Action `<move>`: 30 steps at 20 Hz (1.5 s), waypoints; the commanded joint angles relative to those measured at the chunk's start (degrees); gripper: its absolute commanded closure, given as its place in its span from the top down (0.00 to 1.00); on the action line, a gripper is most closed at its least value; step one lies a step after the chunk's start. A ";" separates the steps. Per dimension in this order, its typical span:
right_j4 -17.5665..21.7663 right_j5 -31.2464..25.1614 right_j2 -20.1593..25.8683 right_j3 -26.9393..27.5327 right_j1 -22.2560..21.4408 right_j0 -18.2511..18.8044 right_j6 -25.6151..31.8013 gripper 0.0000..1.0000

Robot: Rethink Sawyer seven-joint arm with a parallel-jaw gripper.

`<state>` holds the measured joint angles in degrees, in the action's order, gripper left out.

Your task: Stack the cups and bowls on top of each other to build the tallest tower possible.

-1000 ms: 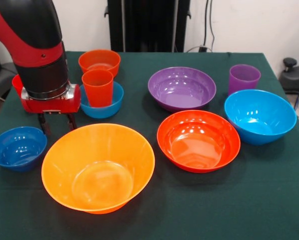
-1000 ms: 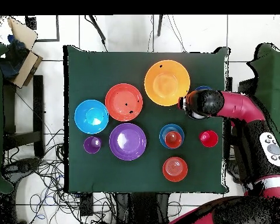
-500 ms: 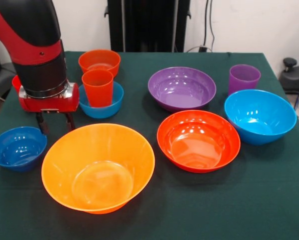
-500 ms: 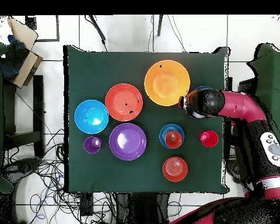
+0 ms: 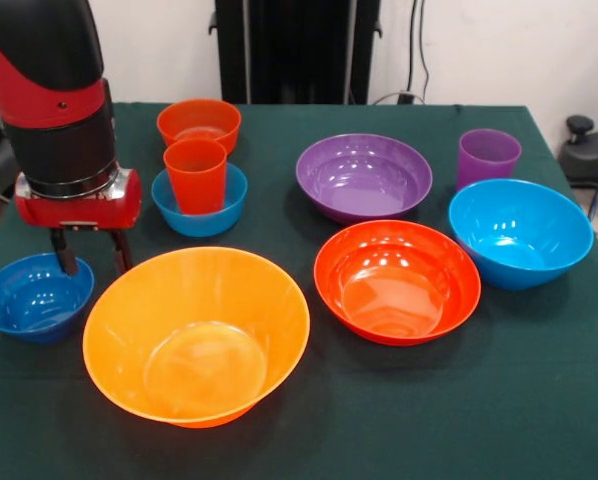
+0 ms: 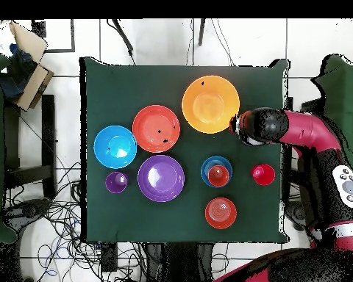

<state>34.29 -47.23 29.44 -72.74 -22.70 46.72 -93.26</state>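
Note:
My gripper (image 5: 91, 252) is open. Its fingers stand either side of the right rim of the small dark blue bowl (image 5: 29, 297). The big yellow-orange bowl (image 5: 196, 335) sits just right of it. An orange-red cup (image 5: 196, 175) stands in the small light blue bowl (image 5: 211, 210). The small orange bowl (image 5: 199, 122) is behind them. The purple bowl (image 5: 364, 175), red-orange bowl (image 5: 397, 280), large light blue bowl (image 5: 520, 232) and purple cup (image 5: 489, 157) stand apart to the right. The red cup (image 6: 262, 174) shows only in the overhead view. There my arm's wrist (image 6: 254, 126) hides the dark blue bowl.
Everything stands on a dark green table (image 5: 459, 420). In the overhead view the yellow-orange bowl (image 6: 210, 103) is next to my wrist. A black stand (image 5: 297, 50) rises behind the table's far edge. Cables and a chair (image 6: 25, 73) lie on the floor around.
My gripper has moved left in the front view, from beside the yellow-orange bowl to over the dark blue bowl's right rim. It stays open. The cups and bowls have not moved.

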 commanded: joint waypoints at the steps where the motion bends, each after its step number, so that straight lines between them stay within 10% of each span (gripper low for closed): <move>1: 2.58 -3.42 2.50 4.34 4.44 -1.03 15.51 1.00; 30: 8.02 10.35 -4.58 -2.45 2.38 -2.50 3.14 1.00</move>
<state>36.70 -41.03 27.94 -72.63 -21.39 46.75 -93.26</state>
